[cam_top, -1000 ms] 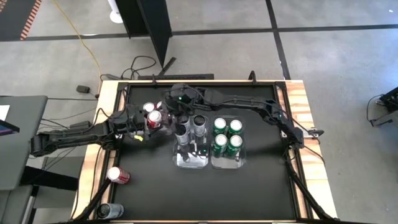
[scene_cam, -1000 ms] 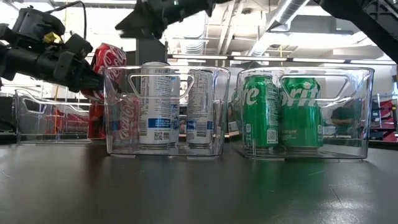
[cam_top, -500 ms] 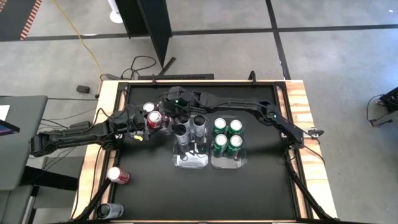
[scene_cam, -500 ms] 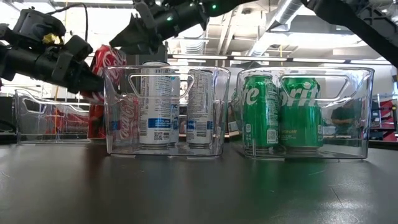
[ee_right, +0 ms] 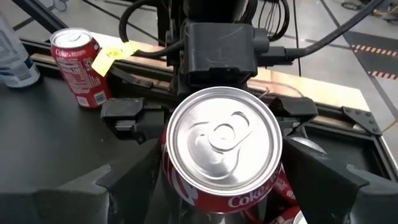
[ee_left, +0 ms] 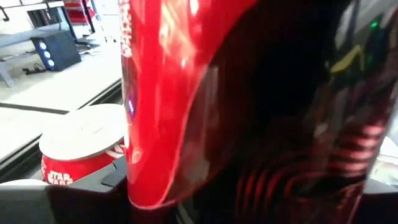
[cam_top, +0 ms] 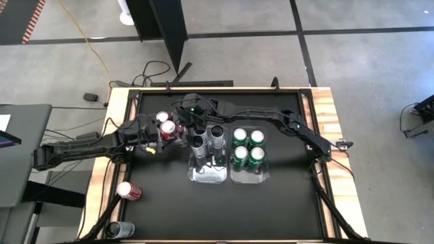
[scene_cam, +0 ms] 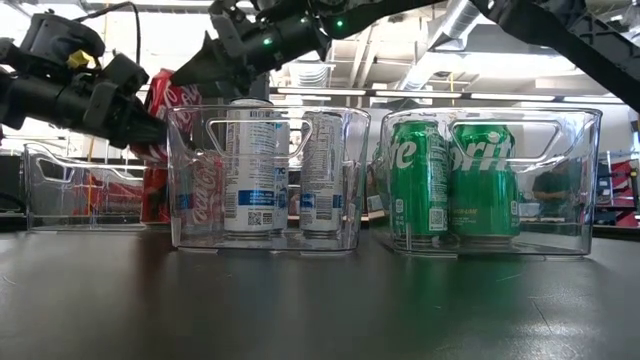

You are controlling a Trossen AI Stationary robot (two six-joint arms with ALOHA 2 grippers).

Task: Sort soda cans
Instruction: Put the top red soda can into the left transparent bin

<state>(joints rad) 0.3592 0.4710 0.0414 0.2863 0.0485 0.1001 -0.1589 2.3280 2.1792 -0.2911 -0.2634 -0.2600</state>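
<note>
Red can (ee_right: 224, 155), 4 green cans (cam_top: 247, 147), black table (cam_top: 285, 203).

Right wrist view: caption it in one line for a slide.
Left claw holds a red can top-up between the right claw's open fingers; another red can stands behind.

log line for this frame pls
left gripper: shut on raised red can | right gripper: open, around that can's top | middle bin: three silver cans | right bin: four green cans
</note>
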